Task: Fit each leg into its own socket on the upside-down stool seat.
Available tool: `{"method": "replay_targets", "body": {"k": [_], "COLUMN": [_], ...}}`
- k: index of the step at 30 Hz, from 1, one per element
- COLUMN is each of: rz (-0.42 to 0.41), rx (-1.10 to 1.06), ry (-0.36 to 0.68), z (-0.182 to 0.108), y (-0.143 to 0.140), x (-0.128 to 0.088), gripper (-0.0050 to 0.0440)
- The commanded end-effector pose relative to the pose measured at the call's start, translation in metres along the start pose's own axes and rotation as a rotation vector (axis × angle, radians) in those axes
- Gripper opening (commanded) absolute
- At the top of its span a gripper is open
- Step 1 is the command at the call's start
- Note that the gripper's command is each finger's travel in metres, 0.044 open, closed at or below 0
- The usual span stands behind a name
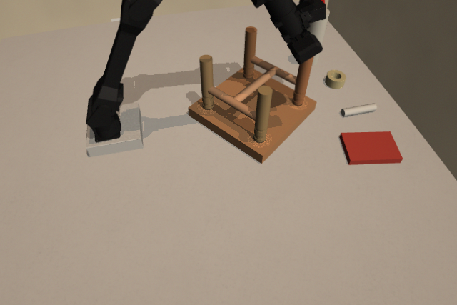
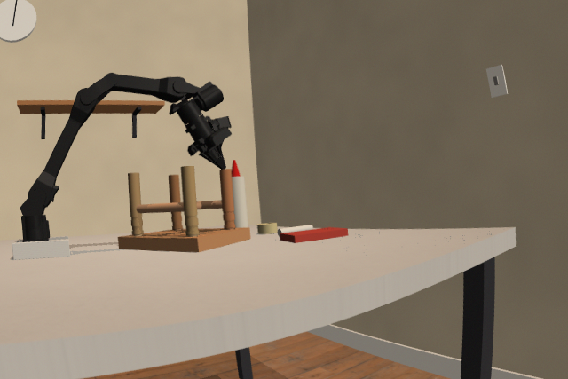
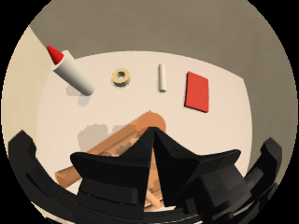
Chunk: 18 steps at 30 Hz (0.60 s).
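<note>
The seat (image 1: 285, 122) (image 2: 160, 243) lies upside down and flat. Four legs stand upright in it: an olive left leg (image 1: 207, 80) (image 2: 134, 195), an olive front leg (image 1: 263, 113) (image 2: 188, 195), a reddish back leg (image 1: 250, 51) (image 2: 174, 201) and a reddish right leg (image 1: 303, 83) (image 2: 227, 198) (image 3: 151, 121). Their lower ends meet the seat with no gap that I can see. Two side rails and a crossbar (image 1: 256, 83) join them. My gripper (image 2: 224, 168) (image 3: 152, 130) is shut and empty, its tips at the right leg's top, seemingly touching it. In the top view the gripper hides that top.
A white tube with a red tip (image 2: 239, 201) (image 3: 75, 75) stands behind the right leg. A tan ring (image 1: 335, 81) (image 3: 121, 75), a white rod (image 1: 358, 109) (image 3: 162, 77) and a red block (image 1: 370, 147) (image 3: 197, 92) lie right of the stool. My forearm passes above the stool.
</note>
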<state>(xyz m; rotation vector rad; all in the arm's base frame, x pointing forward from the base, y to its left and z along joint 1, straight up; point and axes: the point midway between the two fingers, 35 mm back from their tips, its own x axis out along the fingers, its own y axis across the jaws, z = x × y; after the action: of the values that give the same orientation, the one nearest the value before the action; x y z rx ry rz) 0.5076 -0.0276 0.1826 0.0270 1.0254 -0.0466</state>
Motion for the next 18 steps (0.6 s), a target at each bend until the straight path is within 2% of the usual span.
{"method": "replay_targets", "body": {"k": [1, 18], "rz": [0.001, 0.001], "rx": [0.002, 0.002], "ry": [0.029, 0.029], "z": [-0.0089, -0.01], "y": [0.0002, 0.0002], "x": [0.0106, 0.0123], "gripper": [0.0, 0.0]}}
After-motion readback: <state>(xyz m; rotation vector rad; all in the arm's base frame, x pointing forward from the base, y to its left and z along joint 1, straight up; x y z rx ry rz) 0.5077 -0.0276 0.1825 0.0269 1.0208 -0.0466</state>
